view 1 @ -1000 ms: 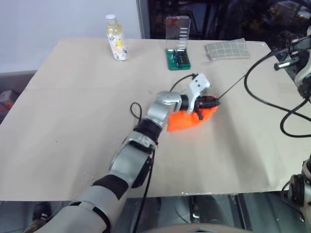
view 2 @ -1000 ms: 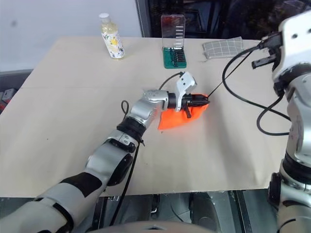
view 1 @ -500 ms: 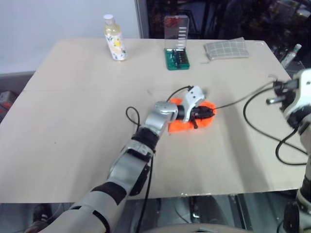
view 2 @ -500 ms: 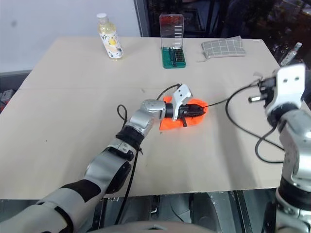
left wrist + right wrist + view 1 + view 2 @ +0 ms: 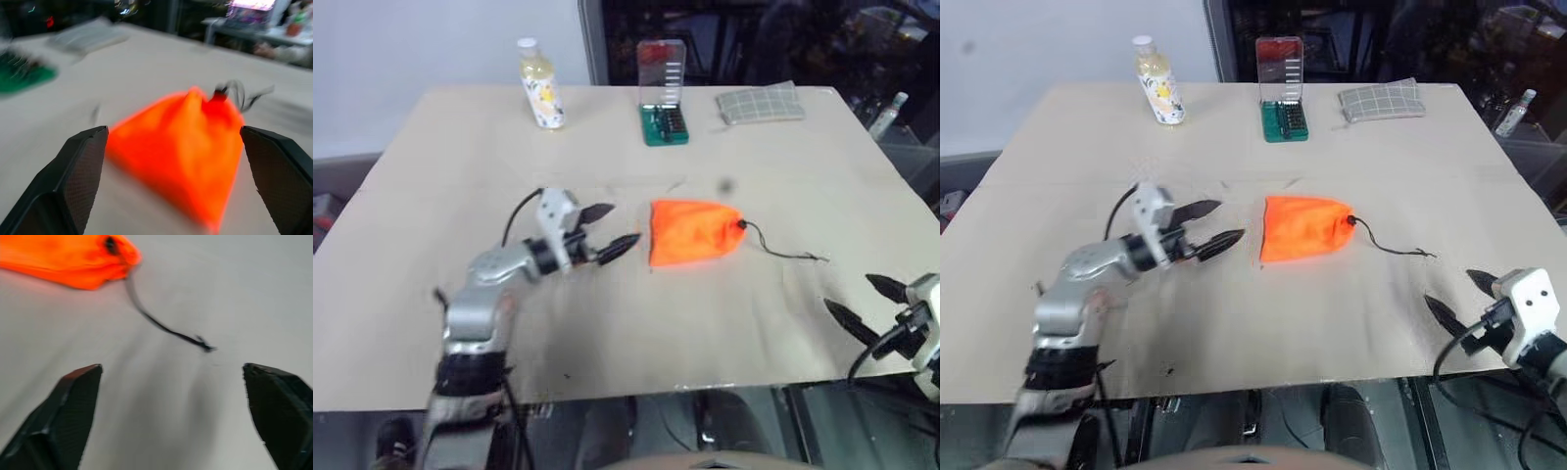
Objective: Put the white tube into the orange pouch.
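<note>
The orange pouch lies flat near the middle of the table, its neck drawn tight. Its thin black cord trails off to the right. The white tube is in view just beyond the table's right edge, near the far corner. My left gripper hovers just left of the pouch, pointing at it, open and empty. In the left wrist view the pouch sits between and beyond the spread fingers. My right gripper is low at the table's front right edge, open and empty. From there the cord and the pouch neck lie ahead of it.
A yellowish bottle with a white cap, a green bit case with its lid up, and a grey-green checked cloth pouch stand along the far edge. The table's front edge is close to my right gripper.
My left gripper let go of the pouch, opened and swung away to the left. My right gripper released the cord, opened and dropped to the front right edge. The pouch now lies flat.
</note>
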